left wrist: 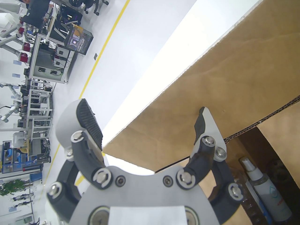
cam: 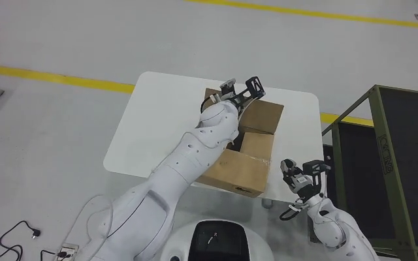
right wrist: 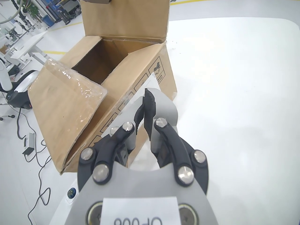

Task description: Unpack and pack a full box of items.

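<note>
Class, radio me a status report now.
Left gripper jaws open at upright flap of brown cardboard box. Right gripper jaws shut, empty, beside box. White spray bottle inside.

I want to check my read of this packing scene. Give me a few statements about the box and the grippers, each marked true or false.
1. The left gripper is open at a raised flap of the cardboard box. True.
2. The right gripper holds a spray bottle. False: it is shut on nothing, beside the box over the table.
3. A spray bottle lies inside the box. True.
4. The box is closed. False: its top is open.
</note>
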